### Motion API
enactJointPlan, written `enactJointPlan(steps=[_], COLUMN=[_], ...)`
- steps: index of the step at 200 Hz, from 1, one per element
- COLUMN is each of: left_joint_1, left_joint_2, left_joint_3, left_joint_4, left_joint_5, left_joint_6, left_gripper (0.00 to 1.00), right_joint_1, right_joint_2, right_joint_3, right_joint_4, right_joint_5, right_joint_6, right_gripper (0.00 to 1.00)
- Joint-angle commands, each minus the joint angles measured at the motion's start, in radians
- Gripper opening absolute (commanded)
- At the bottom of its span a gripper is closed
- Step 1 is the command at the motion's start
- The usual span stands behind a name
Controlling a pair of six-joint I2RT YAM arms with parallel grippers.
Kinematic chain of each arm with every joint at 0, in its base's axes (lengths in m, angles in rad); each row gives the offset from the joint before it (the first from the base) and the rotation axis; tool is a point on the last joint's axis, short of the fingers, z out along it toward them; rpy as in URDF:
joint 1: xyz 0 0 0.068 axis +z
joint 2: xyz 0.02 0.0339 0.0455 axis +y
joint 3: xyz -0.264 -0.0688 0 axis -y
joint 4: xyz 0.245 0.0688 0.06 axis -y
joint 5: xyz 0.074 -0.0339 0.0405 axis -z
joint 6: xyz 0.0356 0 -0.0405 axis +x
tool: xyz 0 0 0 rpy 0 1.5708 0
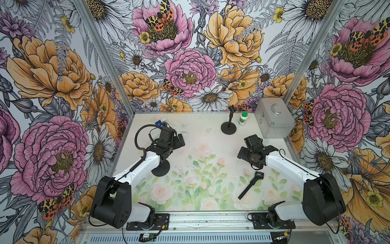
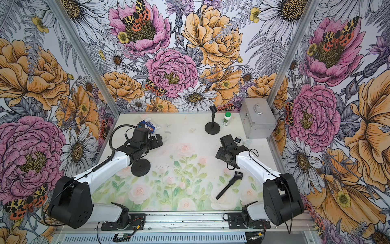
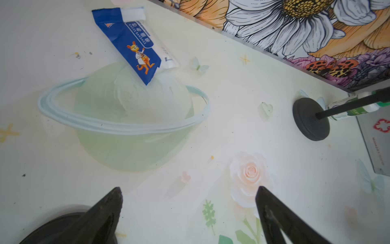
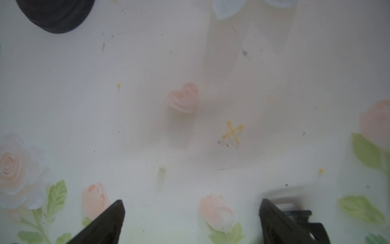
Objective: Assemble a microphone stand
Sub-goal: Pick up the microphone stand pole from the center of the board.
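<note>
Black base (image 1: 160, 168) lies flat on the desk (image 1: 200, 126) beside the left arm, pole (image 1: 251, 185) lying loose by the right arm, well apart: one part per arm, it seems. Left tool (image 3: 188, 190) and right tool (image 4: 192, 202) both gape wide, gripping nothing.

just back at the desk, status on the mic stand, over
Open, empty: left gripper, right gripper. Loose base flat by left gripper, pole lying by right gripper, not joined. Bare mat between them.
</note>
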Motion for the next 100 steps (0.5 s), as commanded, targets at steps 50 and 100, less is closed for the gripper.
enactJointPlan(steps=[50, 100], left_joint_1=[0.048, 0.039], left_joint_2=[-0.030, -0.074], left_joint_3=[0.017, -0.016], left_joint_4=[-0.091, -0.158], left_joint_5=[-0.073, -0.208], left_joint_6=[-0.006, -0.114], left_gripper=[0.99, 0.99], right_joint_1=[0.002, -0.008], right_joint_2=[-0.104, -0.024], right_joint_3=[0.003, -0.028], right_joint_4=[-0.333, -0.334], right_joint_5=[-0.022, -0.101], right_joint_6=[0.269, 0.305], right_gripper=[0.90, 0.81])
